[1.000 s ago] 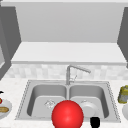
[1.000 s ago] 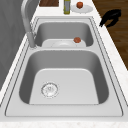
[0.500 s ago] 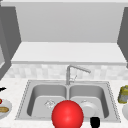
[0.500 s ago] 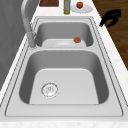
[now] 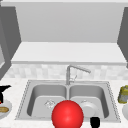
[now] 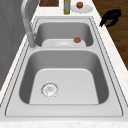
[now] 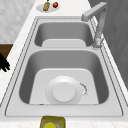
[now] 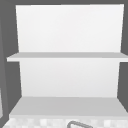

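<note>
My right hand (image 5: 95,122) hovers in front of the counter by the right basin, fingers loosely curved around nothing; it also appears as the hand (image 6: 111,17) and the hand (image 7: 3,63). My left hand (image 5: 3,89) hangs at the far left above a plate (image 5: 5,110) with a bread-like piece. A large red ball (image 5: 67,114) covers the sink's front edge. A white bowl (image 7: 63,92) lies upside down in the right basin, bowl (image 6: 63,43), with a small reddish round thing (image 6: 77,39) at its rim.
The double steel sink (image 5: 30,100) has a tall faucet (image 5: 72,72) behind the divider. A yellow-green jar (image 5: 123,94) and a white plate (image 6: 86,9) with a red item stand on the right counter. Open shelves (image 8: 67,56) hang above.
</note>
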Controlling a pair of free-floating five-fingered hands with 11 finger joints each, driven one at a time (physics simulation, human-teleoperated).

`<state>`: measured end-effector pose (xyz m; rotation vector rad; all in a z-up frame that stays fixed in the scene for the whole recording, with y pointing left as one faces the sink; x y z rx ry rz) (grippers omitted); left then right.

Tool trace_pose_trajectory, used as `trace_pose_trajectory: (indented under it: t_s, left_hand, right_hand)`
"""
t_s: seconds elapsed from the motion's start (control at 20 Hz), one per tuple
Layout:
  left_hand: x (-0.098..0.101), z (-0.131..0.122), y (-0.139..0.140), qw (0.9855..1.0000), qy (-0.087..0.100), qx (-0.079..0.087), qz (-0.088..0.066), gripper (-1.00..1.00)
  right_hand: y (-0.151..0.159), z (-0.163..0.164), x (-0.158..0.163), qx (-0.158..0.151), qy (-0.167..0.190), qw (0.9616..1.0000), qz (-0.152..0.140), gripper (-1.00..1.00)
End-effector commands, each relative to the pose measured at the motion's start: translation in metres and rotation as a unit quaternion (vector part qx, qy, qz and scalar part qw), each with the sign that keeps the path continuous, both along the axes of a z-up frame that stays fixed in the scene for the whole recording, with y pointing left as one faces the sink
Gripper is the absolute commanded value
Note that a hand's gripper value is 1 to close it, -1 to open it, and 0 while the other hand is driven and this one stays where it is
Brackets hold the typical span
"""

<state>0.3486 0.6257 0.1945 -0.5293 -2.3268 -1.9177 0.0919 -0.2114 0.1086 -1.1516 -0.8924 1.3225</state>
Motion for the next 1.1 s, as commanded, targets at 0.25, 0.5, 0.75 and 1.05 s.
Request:
trace_pose_trajectory:
  t_s: [0.25,0.5,0.75,1.05]
  left_hand:
    - [-0.022,0.008,-0.052,0.9996,-0.014,0.019,0.014,-1.00]
    - [-0.041,0.009,-0.075,0.9994,-0.015,0.017,0.027,-1.00]
    - [-0.062,0.011,-0.086,0.9989,-0.002,0.017,0.043,-1.00]
    - [-0.087,0.020,-0.101,0.9989,-0.005,0.017,0.043,-1.00]
  right_hand:
    - [0.000,0.000,0.000,0.000,0.000,1.0000,0.000,0.00]
    - [0.000,0.000,0.000,0.000,0.000,1.0000,0.000,0.00]
    - [0.000,0.000,0.000,0.000,0.000,1.0000,0.000,0.00]
    - [0.000,0.000,0.000,0.000,0.000,1.0000,0.000,0.00]
